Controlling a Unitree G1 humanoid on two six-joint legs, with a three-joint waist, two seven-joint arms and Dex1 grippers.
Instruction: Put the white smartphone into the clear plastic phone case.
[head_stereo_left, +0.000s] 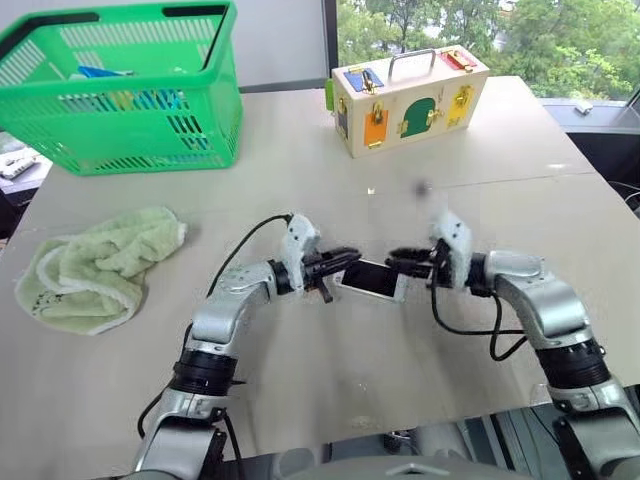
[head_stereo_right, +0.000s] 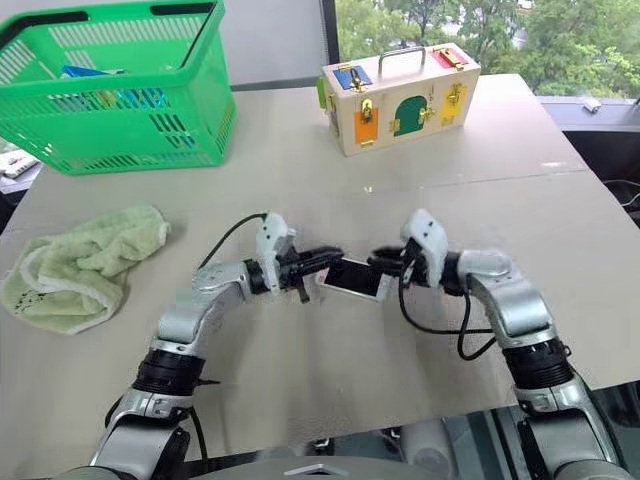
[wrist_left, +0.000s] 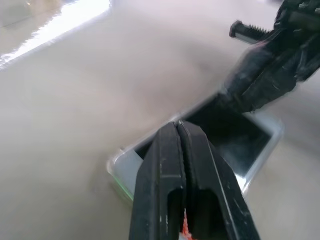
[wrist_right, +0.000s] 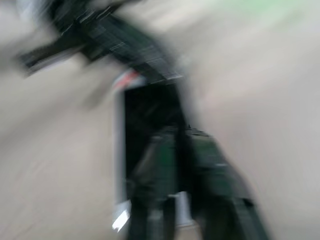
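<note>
White smartphone (head_stereo_left: 368, 279) sat between my two grippers, over the middle of the table (head_stereo_left: 300, 150), screen up, one short end toward each hand. From the head views I couldn't tell whether it rested on the tabletop or hung just above it.

My left gripper (head_stereo_left: 340, 268) met the phone's left end. In the left wrist view its two black fingers (wrist_left: 170, 165) were pressed together, tips at the phone's near edge; I couldn't tell if they clamped that edge or only touched it.

My right gripper (head_stereo_left: 400, 262) met the other end. Right wrist view was blurred: the fingers (wrist_right: 205, 155) overlapped the phone's end, but I couldn't tell whether they stood apart or closed.

Clear plastic phone case: the phone showed a pale, glinting rim (wrist_left: 272, 127) in the left wrist view, but I couldn't say whether that was the case or the phone's own bezel.

Elsewhere on the table:
- green basket (head_stereo_left: 130, 90), far left
- wooden latch box (head_stereo_left: 405, 95), far centre
- pale green towel (head_stereo_left: 95, 265), crumpled at the left, well apart from the phone
</note>
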